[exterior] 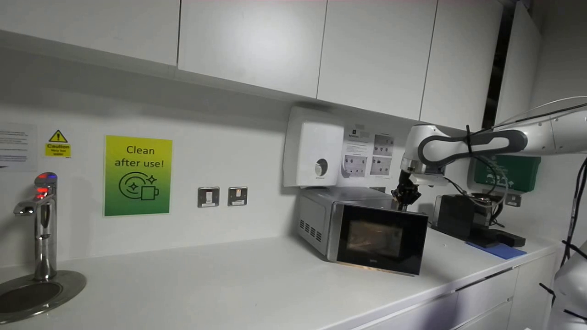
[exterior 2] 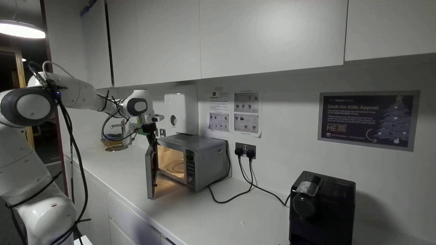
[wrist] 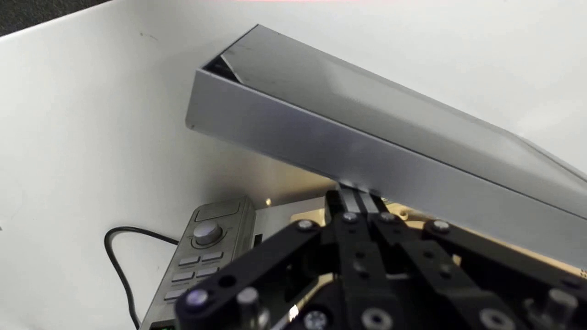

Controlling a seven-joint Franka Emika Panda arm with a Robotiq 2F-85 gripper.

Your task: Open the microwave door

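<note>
1. The microwave door [exterior: 381, 239] stands open, swung out over the surface [exterior 2: 218, 221] from the lit-up microwave [exterior 2: 208, 160].
2. The jaws are pressed together, pointing down at the door's inner side; whether they touch it is unclear.

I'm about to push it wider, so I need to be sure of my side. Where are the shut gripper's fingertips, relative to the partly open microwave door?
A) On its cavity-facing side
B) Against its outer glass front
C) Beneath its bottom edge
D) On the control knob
A: the wrist view shows the gripper reaching down on the side of the microwave door that faces the lit cavity.
</note>
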